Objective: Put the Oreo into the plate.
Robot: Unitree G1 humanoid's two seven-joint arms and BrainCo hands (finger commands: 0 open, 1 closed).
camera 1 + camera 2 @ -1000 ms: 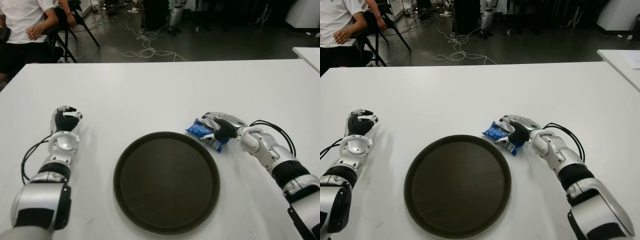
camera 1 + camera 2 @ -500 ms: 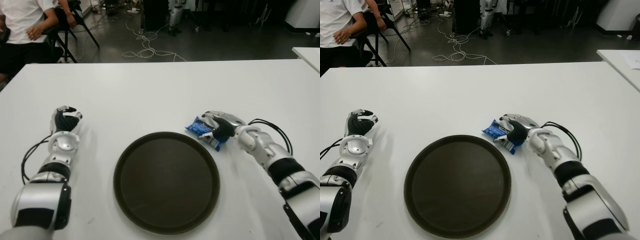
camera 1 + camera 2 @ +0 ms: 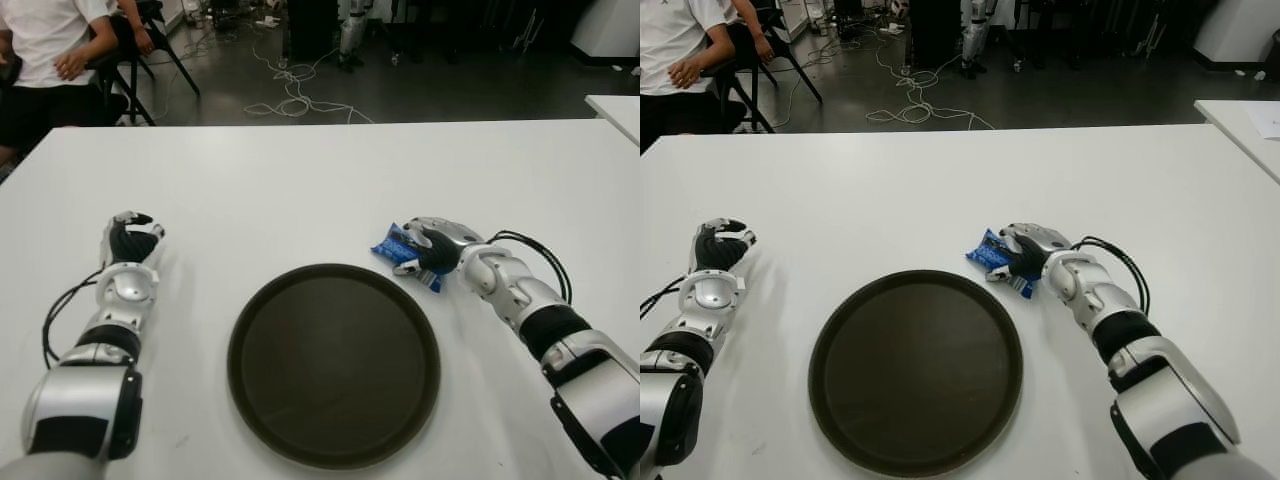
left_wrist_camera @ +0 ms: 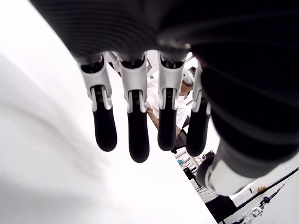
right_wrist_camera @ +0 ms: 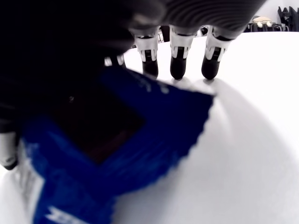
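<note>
Around the blue Oreo packet with fingers still open, the right hand sits on the white table just off the dark round plate at its two o'clock, while the left hand, loosely open and empty, shows at the plate's ten o'clock.

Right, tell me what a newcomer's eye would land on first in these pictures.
First, the big dark round plate lying bare in the middle of the white table. Next, the blue Oreo packet just past the plate's far right rim, with the right hand open over it. The left hand shows far off on the plate's left side, fingers loose and holding nothing.
</note>
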